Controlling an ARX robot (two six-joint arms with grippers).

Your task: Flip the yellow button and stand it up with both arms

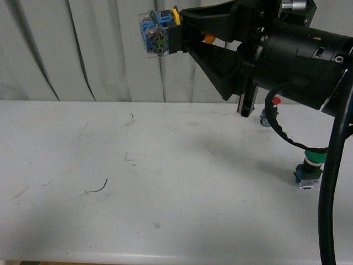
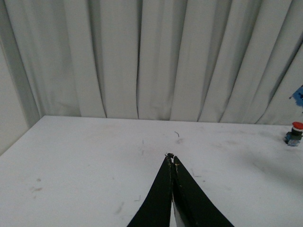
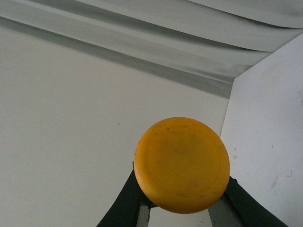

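Right gripper (image 1: 181, 34) pinching the yellow button (image 1: 157, 33), top centre of the front frame, held high above the table (image 1: 138, 210), contact block facing left. Cap sits between the fingers in the right wrist view. Left gripper (image 2: 171, 157) pressed together, nothing in it, over the table. Red button (image 2: 296, 130) and green button (image 1: 311, 164) stand on the table, right side of the front frame.

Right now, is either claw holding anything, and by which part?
The right claw holds the yellow button in the air, gripped at its middle, between the cap and the blue contact block. The left claw is shut and empty.
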